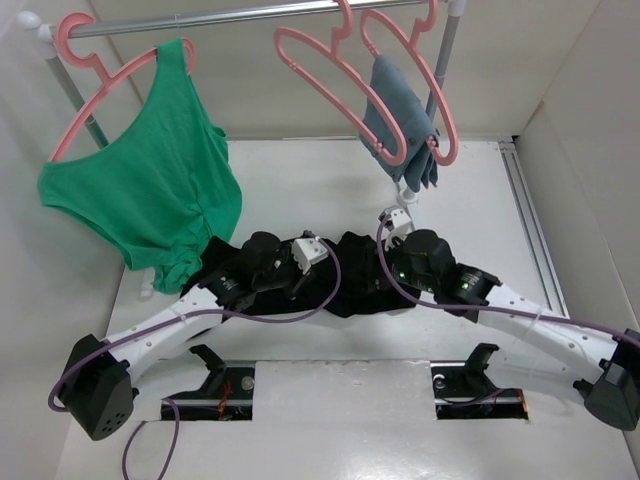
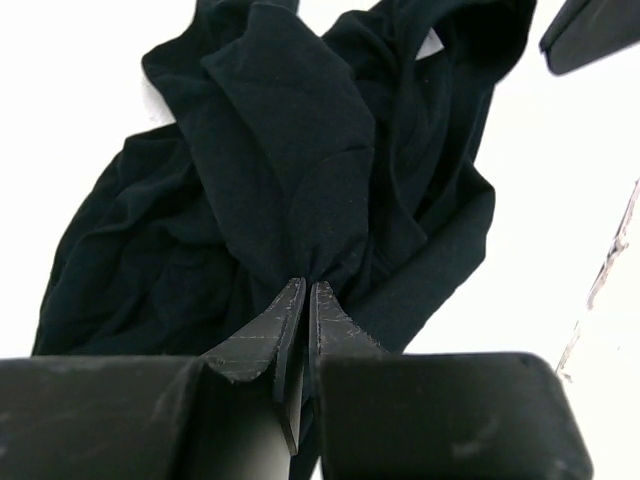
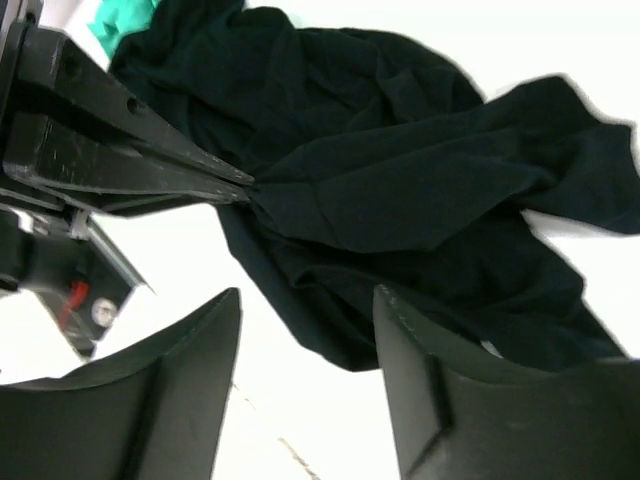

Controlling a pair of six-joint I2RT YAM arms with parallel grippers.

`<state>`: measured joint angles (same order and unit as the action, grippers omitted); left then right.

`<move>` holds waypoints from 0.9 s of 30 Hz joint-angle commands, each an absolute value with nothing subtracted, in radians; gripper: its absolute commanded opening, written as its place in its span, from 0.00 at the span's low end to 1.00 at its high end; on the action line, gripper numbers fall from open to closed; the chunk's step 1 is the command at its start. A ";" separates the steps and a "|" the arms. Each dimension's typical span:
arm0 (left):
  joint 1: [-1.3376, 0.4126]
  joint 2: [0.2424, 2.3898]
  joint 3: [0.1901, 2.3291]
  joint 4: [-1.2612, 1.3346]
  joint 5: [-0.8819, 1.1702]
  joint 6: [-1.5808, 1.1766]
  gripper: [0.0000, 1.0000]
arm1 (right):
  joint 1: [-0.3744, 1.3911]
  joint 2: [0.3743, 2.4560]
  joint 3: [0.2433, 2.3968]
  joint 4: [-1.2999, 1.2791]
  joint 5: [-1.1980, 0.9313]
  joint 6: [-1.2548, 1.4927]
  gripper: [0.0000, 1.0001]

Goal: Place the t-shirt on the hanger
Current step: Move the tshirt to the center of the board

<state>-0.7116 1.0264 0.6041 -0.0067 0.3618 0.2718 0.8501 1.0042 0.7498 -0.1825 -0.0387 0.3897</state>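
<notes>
1 t-shirt (image 2: 290, 150), crumpled; L gripper (image 2: 305, 290) pinches a fold, R gripper (image 3: 308, 293) spread, empty. Rail (image 1: 220, 20) holds 3 hangers: 1 bare hanger (image 1: 283, 42), 1 w/ green top (image 1: 150, 180), 1 w/ grey-blue cloth (image 1: 400, 120).

From above and behind the arms (image 1: 190, 315) we look down over the whole table (image 1: 300, 180). Each wrist view sits close behind its own fingers (image 2: 260, 340), and we find the crumpled t-shirt (image 2: 280, 150) in all three.

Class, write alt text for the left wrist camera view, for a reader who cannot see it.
The left tool is pinched shut on a fold of a crumpled black cloth t-shirt, which lies heaped on a white table. The tool's dark body fills the bottom of the view.
</notes>
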 commanded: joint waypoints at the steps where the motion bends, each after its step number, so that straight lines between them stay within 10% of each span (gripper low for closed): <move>1: -0.715 1.005 0.597 0.017 0.330 0.198 0.00 | 0.844 1.026 0.750 -0.109 -0.049 0.546 0.59; 6: -0.715 1.005 0.607 -0.012 0.328 0.250 0.00 | 0.864 1.095 0.643 0.050 -0.106 0.730 0.40; 27: -0.715 0.976 0.554 0.041 0.330 0.249 0.00 | 0.943 1.372 0.672 0.183 -0.078 0.793 0.52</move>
